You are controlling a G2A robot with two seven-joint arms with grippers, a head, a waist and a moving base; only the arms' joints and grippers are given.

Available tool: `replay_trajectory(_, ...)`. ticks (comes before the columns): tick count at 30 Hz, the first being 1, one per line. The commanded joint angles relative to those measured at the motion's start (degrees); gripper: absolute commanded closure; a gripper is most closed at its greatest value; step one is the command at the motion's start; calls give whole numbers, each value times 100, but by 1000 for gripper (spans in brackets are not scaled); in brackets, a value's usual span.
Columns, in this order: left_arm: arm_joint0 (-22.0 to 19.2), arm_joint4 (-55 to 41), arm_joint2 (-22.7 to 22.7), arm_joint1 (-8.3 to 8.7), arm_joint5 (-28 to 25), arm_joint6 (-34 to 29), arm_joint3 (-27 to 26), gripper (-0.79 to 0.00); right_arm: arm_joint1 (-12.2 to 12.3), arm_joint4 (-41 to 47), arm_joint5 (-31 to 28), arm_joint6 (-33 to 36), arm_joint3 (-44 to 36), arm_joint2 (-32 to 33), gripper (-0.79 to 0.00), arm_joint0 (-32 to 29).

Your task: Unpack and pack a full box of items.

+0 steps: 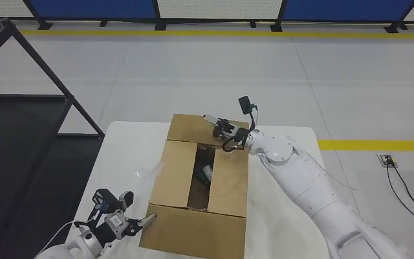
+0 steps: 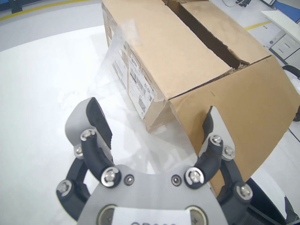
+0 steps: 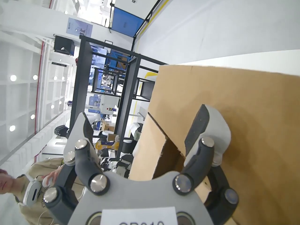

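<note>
Currently we see the cardboard box on the white table, flaps ajar. Left gripper sits beside its near corner, jaws spread and empty. Right gripper sits at the far flap, jaws spread.

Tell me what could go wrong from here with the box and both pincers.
1. The right pincer, open at the box's far flap, might drag the whole box rather than fold the flap.
2. The clear film lying by the box ahead of the open left pincer could get snagged.
3. The gap in the box's top looks narrow for reaching inside.
</note>
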Motion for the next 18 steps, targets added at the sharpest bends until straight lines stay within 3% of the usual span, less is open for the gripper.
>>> replay_trajectory(1,-2,-77,9,13,-144,-56,-6,-785,33,138,-106,378,-94,101,-785,-66)
replay_trajectory(7,-42,-301,115,55,-516,-283,-20,-785,143,261,-99,1606,-320,295,-785,-199)
replay_trajectory(18,-115,-407,323,130,-889,-621,-115,-785,169,-266,408,1960,-737,248,-785,-411)
